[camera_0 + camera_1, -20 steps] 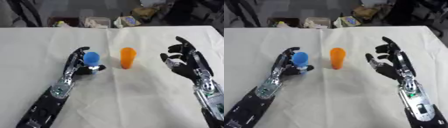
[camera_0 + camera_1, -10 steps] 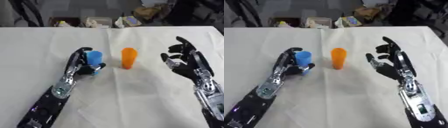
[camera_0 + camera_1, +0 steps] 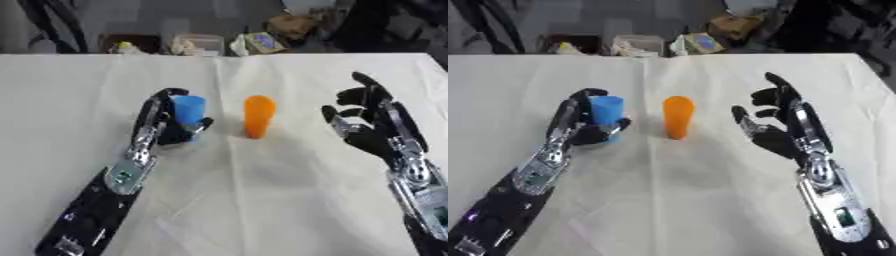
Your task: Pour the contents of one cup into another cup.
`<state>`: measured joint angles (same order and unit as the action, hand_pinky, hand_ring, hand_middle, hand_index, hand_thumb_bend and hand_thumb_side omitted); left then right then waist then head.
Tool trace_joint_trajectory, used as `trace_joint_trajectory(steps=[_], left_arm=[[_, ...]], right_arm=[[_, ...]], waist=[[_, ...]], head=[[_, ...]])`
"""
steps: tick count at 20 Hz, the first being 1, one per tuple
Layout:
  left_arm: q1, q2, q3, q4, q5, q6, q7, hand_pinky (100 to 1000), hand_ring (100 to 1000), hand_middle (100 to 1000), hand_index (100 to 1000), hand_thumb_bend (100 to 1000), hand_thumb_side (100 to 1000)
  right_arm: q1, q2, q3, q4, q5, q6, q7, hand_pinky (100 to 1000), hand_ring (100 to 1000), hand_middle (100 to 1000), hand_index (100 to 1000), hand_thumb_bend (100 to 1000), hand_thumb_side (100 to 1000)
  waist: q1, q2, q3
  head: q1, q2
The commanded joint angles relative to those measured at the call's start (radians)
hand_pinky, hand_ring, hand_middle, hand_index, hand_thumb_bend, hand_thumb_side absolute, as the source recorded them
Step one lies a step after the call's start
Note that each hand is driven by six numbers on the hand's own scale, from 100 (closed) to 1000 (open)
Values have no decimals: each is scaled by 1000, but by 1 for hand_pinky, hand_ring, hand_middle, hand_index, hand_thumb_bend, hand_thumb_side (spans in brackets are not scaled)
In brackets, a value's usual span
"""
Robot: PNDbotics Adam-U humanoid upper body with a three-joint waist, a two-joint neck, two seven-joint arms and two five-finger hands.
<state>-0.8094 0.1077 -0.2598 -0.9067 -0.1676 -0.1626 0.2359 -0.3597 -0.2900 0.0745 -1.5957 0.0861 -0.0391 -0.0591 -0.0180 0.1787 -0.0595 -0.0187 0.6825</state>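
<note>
Left eye view: left hand (image 3: 166, 127) curled round upright blue plastic cup (image 3: 189, 111) just above white-clothed worktop (image 3: 262, 200); tall orange plastic cup (image 3: 257, 116) just beside, at 3 o'clock.

Right eye view: right hand (image 3: 776, 131) at 3 o'clock of orange cup, fingers (image 3: 779, 86) spread wide, holding nothing.

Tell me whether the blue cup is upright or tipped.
Upright: the blue cup is held vertical just above the table, the left hand curled round it.
</note>
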Motion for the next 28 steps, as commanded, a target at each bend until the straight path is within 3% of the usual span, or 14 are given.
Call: trace_joint_trajectory(steps=[1, 6, 11, 20, 25, 28], left_arm=[[-13, 16, -3, -33, 9, 0, 6, 129, 259, 254, 708, 619, 105], [1, 36, -10, -102, 23, 4, 14, 141, 264, 259, 700, 558, 100], [33, 76, -29, -231, 49, 35, 22, 170, 273, 267, 683, 398, 100], [103, 157, -46, -505, 100, 88, 30, 193, 285, 278, 690, 373, 100], [151, 197, -36, -649, 114, 130, 36, 204, 289, 280, 695, 364, 100], [180, 214, -28, -713, 121, 150, 42, 205, 289, 279, 695, 360, 100]], right_arm=[[-12, -10, -3, -20, -2, 0, -1, 660, 733, 671, 962, 405, 283], [-14, -14, -2, -19, -3, 1, -2, 660, 731, 667, 961, 397, 281], [-15, -19, -4, -16, -6, 3, -6, 659, 730, 664, 961, 390, 278], [-43, -43, 12, 17, -14, 7, -1, 649, 716, 657, 959, 395, 270], [-74, -70, 40, 69, -6, 2, 16, 644, 714, 661, 961, 519, 233], [-97, -75, 58, 118, 18, -13, 20, 643, 715, 670, 967, 590, 273]], waist=[[-1, -18, 2], [0, -18, 6], [2, -20, 19], [2, -24, 44], [8, -25, 59], [14, -26, 69]], head=[[0, -12], [-3, -13], [-11, -16], [-24, -23], [-32, -22], [-37, -21]])
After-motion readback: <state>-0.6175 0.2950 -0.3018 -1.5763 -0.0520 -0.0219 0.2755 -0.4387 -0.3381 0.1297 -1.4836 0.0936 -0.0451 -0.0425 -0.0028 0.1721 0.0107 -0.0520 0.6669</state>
